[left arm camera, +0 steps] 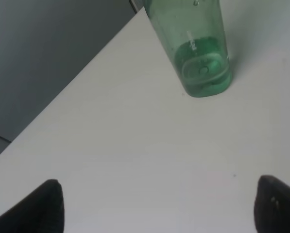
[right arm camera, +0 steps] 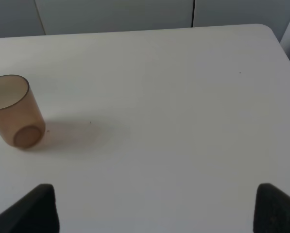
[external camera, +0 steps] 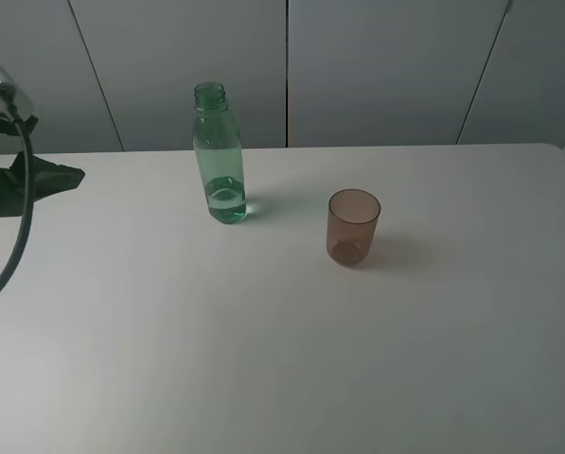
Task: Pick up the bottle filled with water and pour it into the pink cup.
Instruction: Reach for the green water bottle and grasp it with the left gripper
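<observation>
green bottle (external camera: 220,156), uncapped, a little water (external camera: 226,200) at its base, stands upright nr the table's (external camera: 263,378) far edge, left of centre. pink cup (external camera: 354,227) upright, apart to its right, nearer mid-table. left gripper (left arm camera: 162,208) & right gripper (right arm camera: 157,208) both spread wide, holding nothing

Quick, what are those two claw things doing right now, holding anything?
Left tool: open, holding nothing.
Right tool: open, holding nothing.
</observation>
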